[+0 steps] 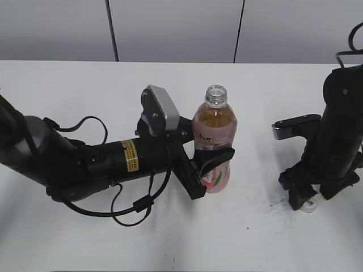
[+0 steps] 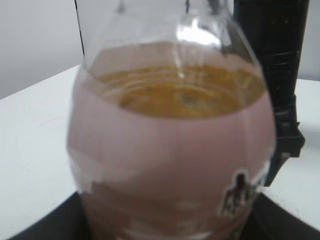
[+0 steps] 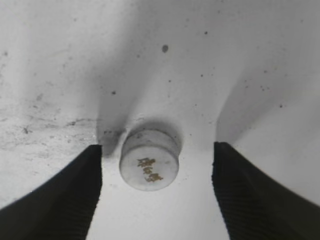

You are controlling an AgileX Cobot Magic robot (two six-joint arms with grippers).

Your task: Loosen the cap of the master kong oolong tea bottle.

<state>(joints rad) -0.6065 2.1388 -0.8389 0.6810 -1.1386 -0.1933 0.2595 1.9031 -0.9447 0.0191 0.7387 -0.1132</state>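
Note:
The master kong oolong tea bottle (image 1: 215, 122) stands upright mid-table with a pink label and amber tea. Its clear threaded mouth (image 1: 216, 93) is bare. My left gripper (image 1: 212, 170) is shut on the bottle's lower body from the left. In the left wrist view the bottle (image 2: 170, 150) fills the frame, with dark jaw edges at the bottom corners. The cap (image 3: 149, 160) lies top-up on the table, white-grey with a faint gold mark. My right gripper (image 3: 156, 165) stands open over the cap, with a gap on each side. In the exterior view that gripper (image 1: 309, 195) points down at the right, the cap (image 1: 309, 205) faint beneath it.
The white table (image 1: 255, 238) carries grey scuff marks near the right gripper. Its back edge meets a grey panelled wall (image 1: 170, 28). The left arm's body and cables (image 1: 113, 161) lie low across the left half. The right arm (image 2: 270, 75) rises to the right of the bottle.

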